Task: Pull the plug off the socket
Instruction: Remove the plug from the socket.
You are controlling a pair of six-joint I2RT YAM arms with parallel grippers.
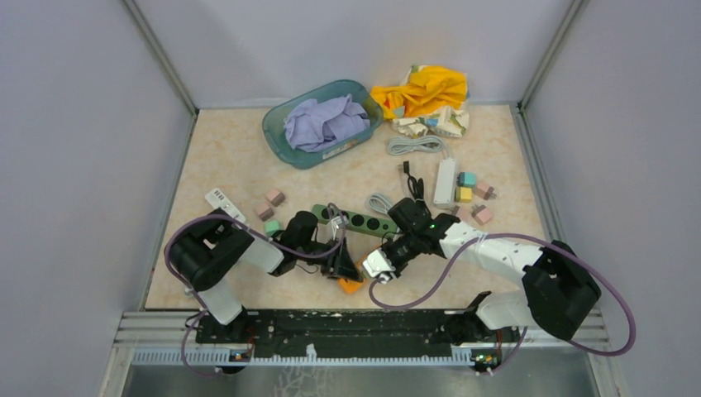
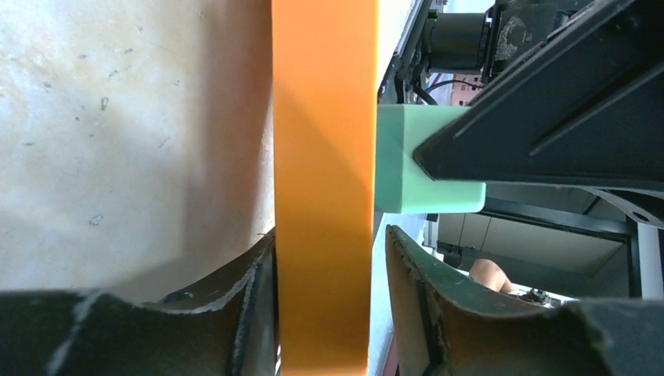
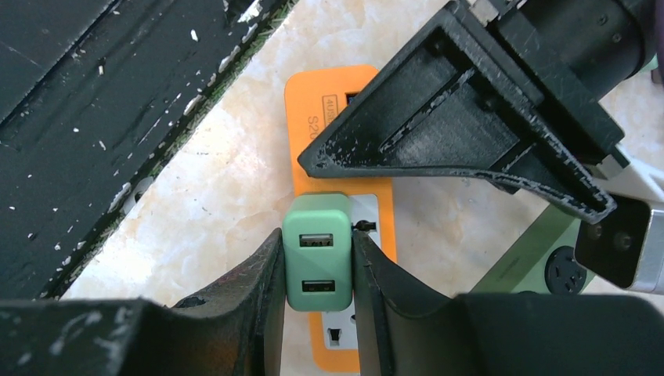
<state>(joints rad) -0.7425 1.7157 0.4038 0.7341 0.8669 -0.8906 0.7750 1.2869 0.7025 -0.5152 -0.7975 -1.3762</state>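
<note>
An orange socket strip (image 1: 351,286) is up off the table near its front edge, with a green USB plug (image 3: 317,262) seated in it. My right gripper (image 3: 317,235) is shut on the plug's two sides; in the top view it (image 1: 369,271) reaches in from the right. My left gripper (image 2: 329,235) is part open around the strip (image 2: 321,196), which shows edge-on there; the left finger touches it and a thin gap shows at the right finger. The plug (image 2: 407,157) sticks out to the right of the strip. The strip's orange body (image 3: 305,110) shows behind the left gripper's black finger (image 3: 454,133).
A dark green power strip (image 1: 364,220) lies just behind both grippers. Small blocks (image 1: 269,203), a white remote (image 1: 223,201), a white power strip (image 1: 445,182) and cables lie mid-table. A teal basin (image 1: 281,141) with purple cloth and a yellow cloth (image 1: 426,87) are at the back.
</note>
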